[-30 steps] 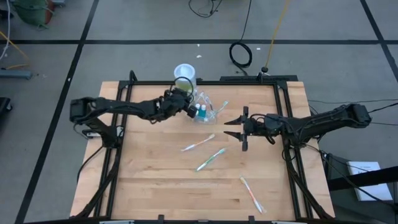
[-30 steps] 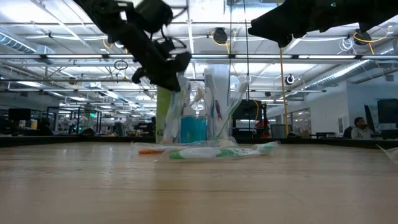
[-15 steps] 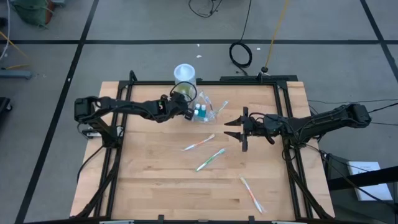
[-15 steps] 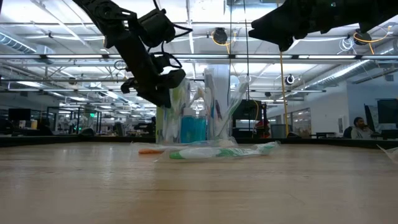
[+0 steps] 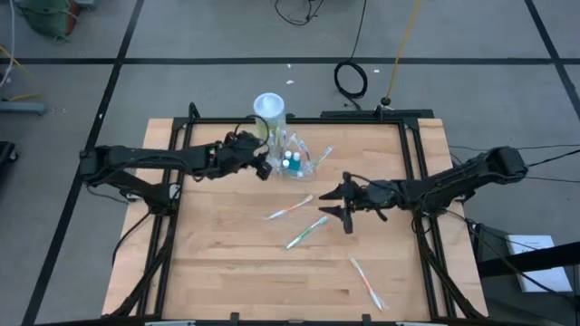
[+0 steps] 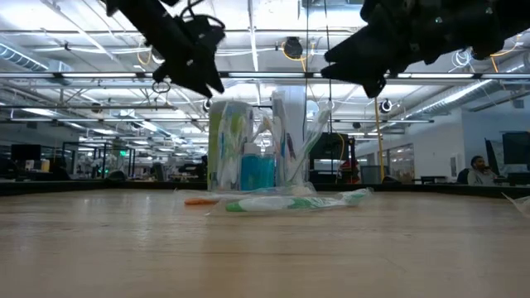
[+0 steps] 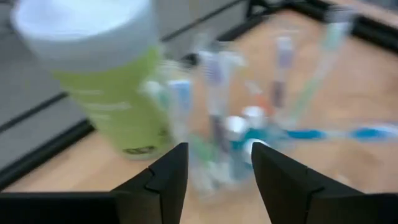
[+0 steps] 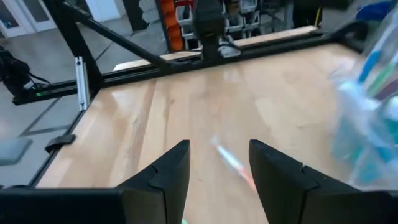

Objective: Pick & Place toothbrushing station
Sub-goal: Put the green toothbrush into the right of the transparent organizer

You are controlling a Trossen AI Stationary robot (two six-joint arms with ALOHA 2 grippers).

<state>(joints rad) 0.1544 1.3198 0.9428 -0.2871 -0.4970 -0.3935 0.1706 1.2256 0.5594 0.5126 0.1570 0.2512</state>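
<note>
The toothbrushing station is a clear plastic holder with several toothbrushes and white-capped blue bottles in it. It stands upright on its base at the table's far middle, close beside a green canister with a white lid. My left gripper is open, just left of the holder and raised above the table; the holder shows beyond its fingers. My right gripper hangs open above a loose toothbrush.
Three loose toothbrushes lie on the wood: one and another at the middle, the third near the front right. A black frame rail runs along the table's far edge.
My left gripper has opened and let go of the holder, then drawn back toward the table's left edge and up. The holder stays standing where it was. My right gripper has moved toward the near edge and a little left, over the loose toothbrushes.
</note>
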